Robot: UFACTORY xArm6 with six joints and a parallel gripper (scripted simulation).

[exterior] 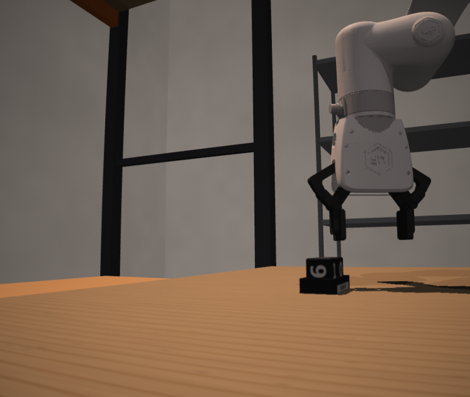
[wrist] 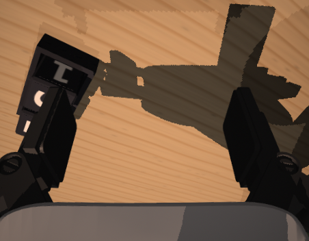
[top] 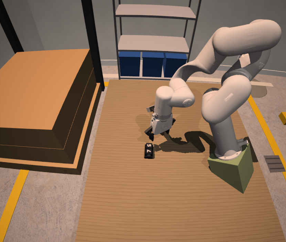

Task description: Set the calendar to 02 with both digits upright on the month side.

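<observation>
In the top view, a white robot arm (top: 163, 104) (exterior: 365, 59) rises from a green wedge-shaped base (top: 225, 169) near the right edge of a wooden bench (top: 176, 197) (exterior: 183, 341) (wrist: 141, 161). A large brown box (top: 31, 91) stands just off the left edge; a metal rack (top: 152, 51) (exterior: 317, 170), with blue bins (top: 152, 64) on its lowest visible level, stands beyond the far edge. The calendar (top: 148, 155) (exterior: 318, 287) (wrist: 68, 52) sits between the side edges, nearer the left, well apart from the near corners. Its upper faces show a 5 and what appears to be a 7, both sideways.

In the exterior view, the gripper (top: 159, 134) (exterior: 372, 226) (wrist: 150, 106) hangs above the bench, empty, its black fingers spread wide and apart from the calendar. The black tray lies flat, short of the far edge, with dark cubes seated in it; one face carries a sideways 6 or 9, and a pale label marks the tray's end.

In the wrist view, one finger blocks part of the calendar, leaving a gray 1-like figure and fragments of white digits in sight. Bench edges are out of frame. The date cannot be read.
</observation>
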